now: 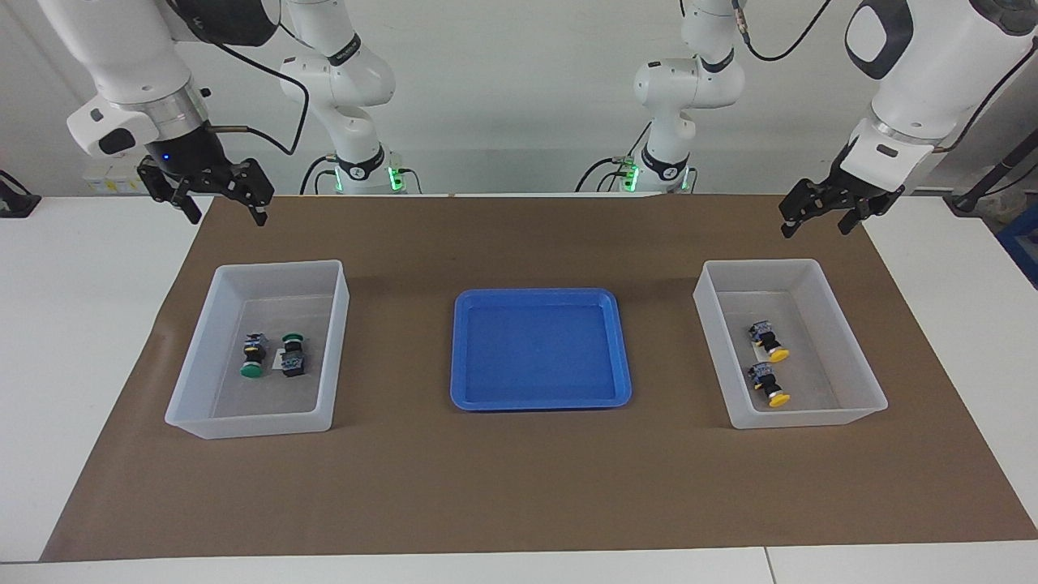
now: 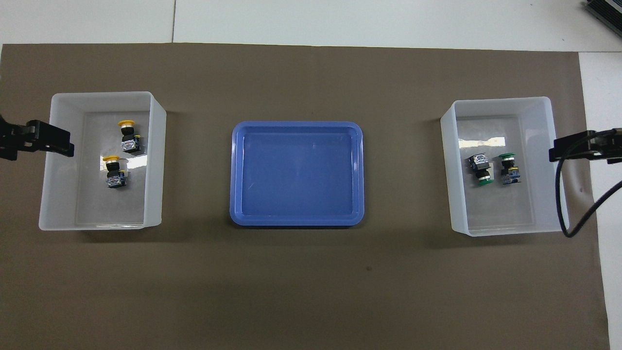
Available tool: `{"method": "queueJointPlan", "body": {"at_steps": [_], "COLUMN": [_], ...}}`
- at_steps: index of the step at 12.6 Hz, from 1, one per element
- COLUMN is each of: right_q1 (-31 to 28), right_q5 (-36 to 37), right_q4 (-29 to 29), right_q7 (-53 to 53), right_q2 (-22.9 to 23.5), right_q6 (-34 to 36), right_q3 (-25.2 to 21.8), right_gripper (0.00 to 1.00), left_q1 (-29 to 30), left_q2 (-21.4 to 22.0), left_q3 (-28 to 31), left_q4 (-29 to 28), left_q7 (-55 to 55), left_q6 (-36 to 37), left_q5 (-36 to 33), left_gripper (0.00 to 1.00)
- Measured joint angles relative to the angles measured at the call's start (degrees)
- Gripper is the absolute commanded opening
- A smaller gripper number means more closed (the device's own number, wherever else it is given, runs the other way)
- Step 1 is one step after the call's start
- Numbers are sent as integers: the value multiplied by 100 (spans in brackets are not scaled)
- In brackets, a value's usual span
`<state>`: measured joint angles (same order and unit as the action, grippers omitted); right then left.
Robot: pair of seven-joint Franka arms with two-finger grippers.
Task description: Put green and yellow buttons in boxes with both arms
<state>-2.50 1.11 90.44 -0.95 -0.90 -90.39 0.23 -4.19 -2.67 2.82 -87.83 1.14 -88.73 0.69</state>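
Green buttons [image 1: 272, 355] in box [image 1: 195, 412] near right arm's table edge; yellow buttons [image 1: 769, 362] in box [image 1: 811, 415] near left arm's edge. Light, rigid, smooth caps; pinch bodies. Left gripper [image 1: 819, 217], right gripper [image 1: 219, 195] spread, empty, raised.

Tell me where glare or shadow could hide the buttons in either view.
Overhead view: a white glare streak lies on the floor of the translucent plastic bin holding the green-capped push buttons, just clear of them; a soft shadow falls beside the shallow blue plastic tray. Facing view: even light, and the yellow-capped push buttons in the other translucent bin read clearly.
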Motion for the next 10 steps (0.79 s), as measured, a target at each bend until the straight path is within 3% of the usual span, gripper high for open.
{"method": "queueJointPlan", "body": {"at_steps": [10], "right_q1": [5], "right_q5": [0], "right_q4": [16], "right_q7": [0], "right_q2": [99], "right_q6": [60], "right_q3": [4], "right_gripper": [100], "left_q1": [-10], "left_q2": [95], "left_q3": [-69], "left_q4": [-184], "left_q7": [-371], "left_q6": [11], "left_q5": [0], "left_gripper": [100]}}
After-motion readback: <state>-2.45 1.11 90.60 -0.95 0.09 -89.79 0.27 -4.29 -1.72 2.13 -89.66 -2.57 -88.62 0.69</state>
